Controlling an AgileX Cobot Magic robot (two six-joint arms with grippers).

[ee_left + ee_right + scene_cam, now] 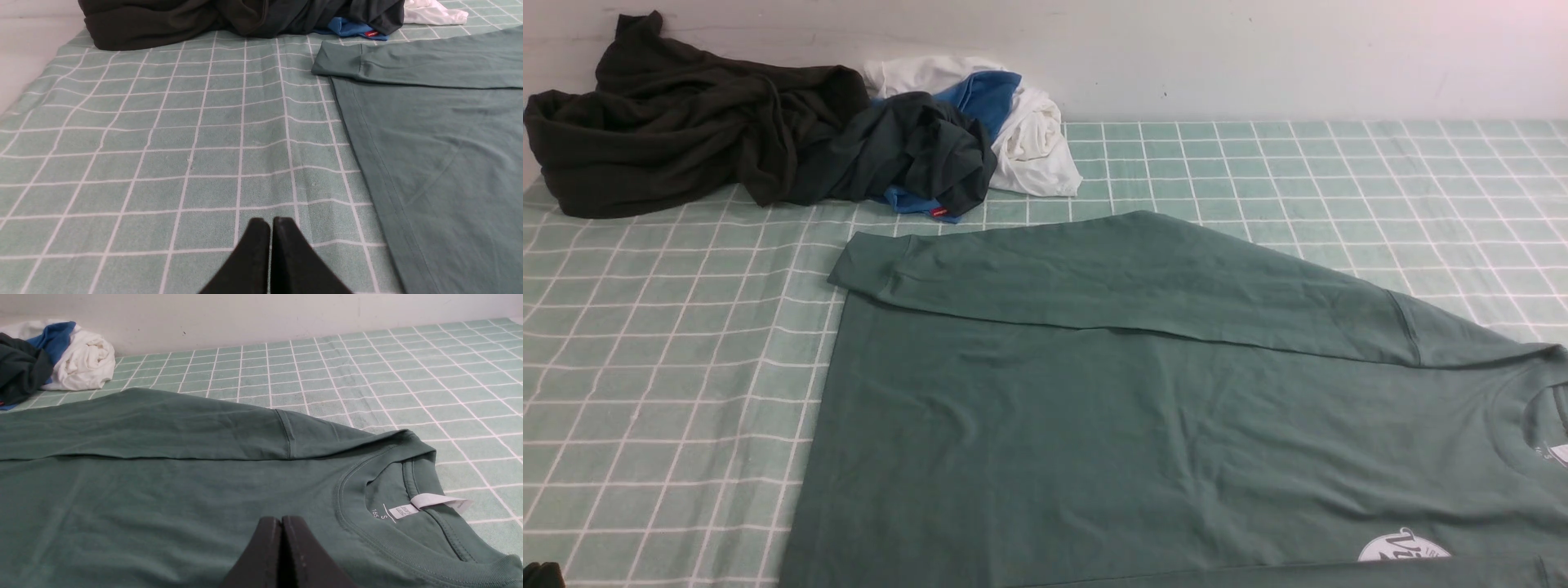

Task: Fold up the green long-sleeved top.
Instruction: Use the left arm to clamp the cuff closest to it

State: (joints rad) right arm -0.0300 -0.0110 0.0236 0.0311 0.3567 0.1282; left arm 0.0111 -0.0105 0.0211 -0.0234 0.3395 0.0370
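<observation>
The green long-sleeved top (pixel 1143 408) lay flat on the checked cloth (pixel 670 367), with one sleeve (pixel 1094 269) folded lengthwise along its far side. The left gripper (pixel 271 222), its jaws pressed together on nothing, sat over the cloth just beside the top's hem. The right gripper (pixel 281 520), likewise closed and empty, was over the top's chest near the collar (pixel 359 522). A pile of clothes (pixel 768 139) lay beyond the top's sleeve cuff.
</observation>
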